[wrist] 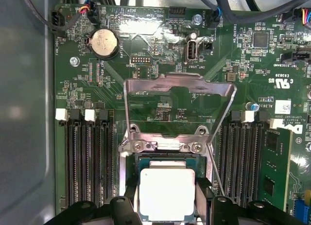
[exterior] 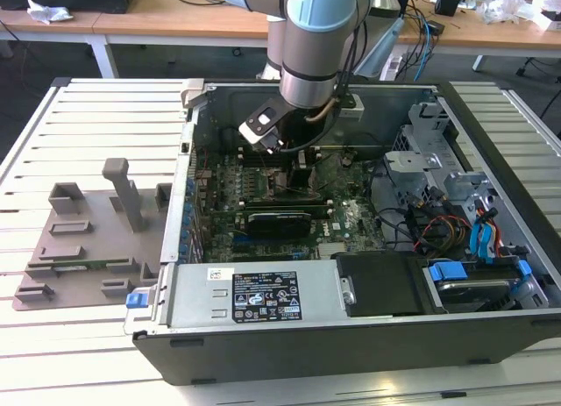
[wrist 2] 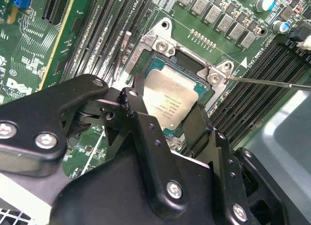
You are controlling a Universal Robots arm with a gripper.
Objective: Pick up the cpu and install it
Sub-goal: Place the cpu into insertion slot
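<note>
— Two black fingers (wrist 2: 136, 111) of the gripper (wrist 2: 165, 111) are pressed against opposite edges of the small, flat, square cpu (wrist 2: 172, 91) with its silvery-grey metal top. It's gripping the chip right now.
— And where's the chip?
— Right at the square metal-framed socket (wrist 2: 156, 40) on the green motherboard (wrist: 97, 84). Fully seated or just above it, I can't tell.
— The socket's lid?
— Swung up and open. The silver steel load plate (wrist: 194, 81) stands on its hinge beyond the chip, and a thin metal lever rod (wrist 2: 272, 82) sticks out from one corner of the socket.
— What's around it?
— Long black memory slots (wrist: 87, 162) run along both sides of the socket, and a round silver coin battery (wrist: 103, 43) lies past the plate.
— And the wider scene?
— The grey-and-blue robot arm (exterior: 307, 64) reaches down into the open black computer case (exterior: 351, 349), which lies flat on the white slatted table (exterior: 88, 371). A long black expansion card (exterior: 279, 220) sits nearer than the gripper. A grey moulded parts tray (exterior: 79, 248) rests on the table at the exterior view's left, just beside the case.
</note>
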